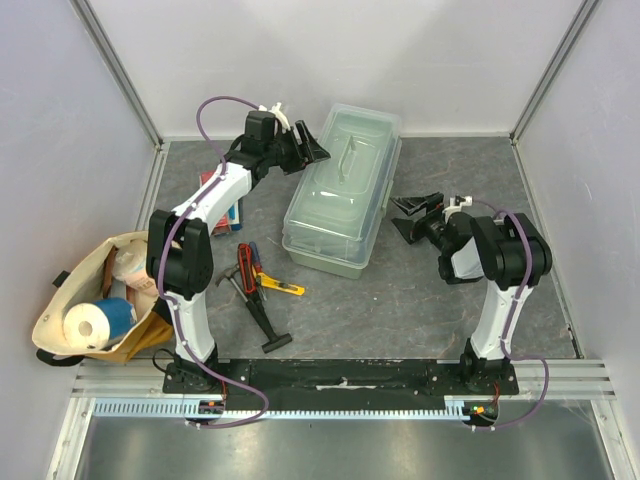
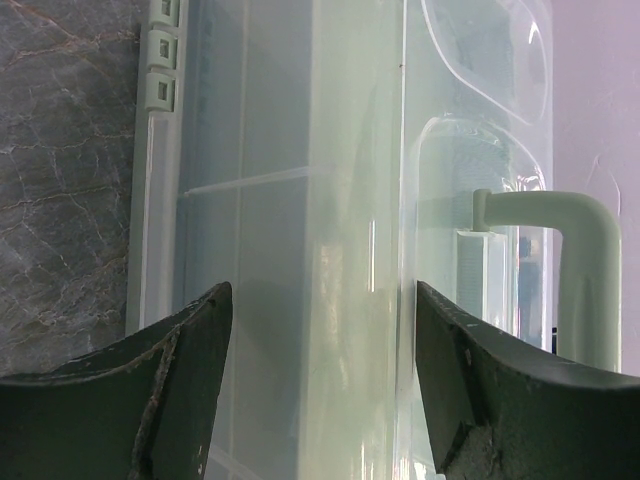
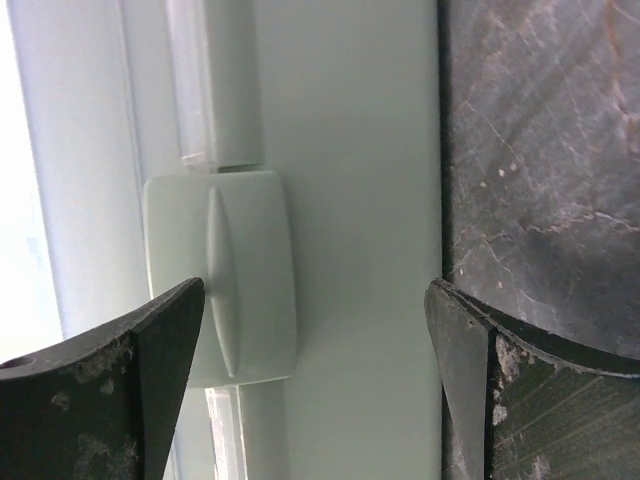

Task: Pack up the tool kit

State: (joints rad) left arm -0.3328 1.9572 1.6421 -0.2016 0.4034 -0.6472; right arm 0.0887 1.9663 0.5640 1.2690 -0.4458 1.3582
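Observation:
The pale-green translucent toolbox [image 1: 340,190] lies shut in the middle of the table, its clear lid and handle [image 2: 585,260] on top. My left gripper [image 1: 312,148] is closed on the box's far left side; the left wrist view shows the box's wall [image 2: 300,200] between its jaws. My right gripper [image 1: 412,215] is open just right of the box, its jaws facing the latch [image 3: 225,275] on the box's side. A black hammer [image 1: 258,310], a red-black cutter [image 1: 248,262] and a yellow knife [image 1: 282,286] lie on the table left of the box's near end.
A tan cloth bag [image 1: 95,300] with a paper roll [image 1: 85,325] sits at the near left. A flat red-and-blue packet [image 1: 222,205] lies under my left arm. Walls enclose the table at back and sides.

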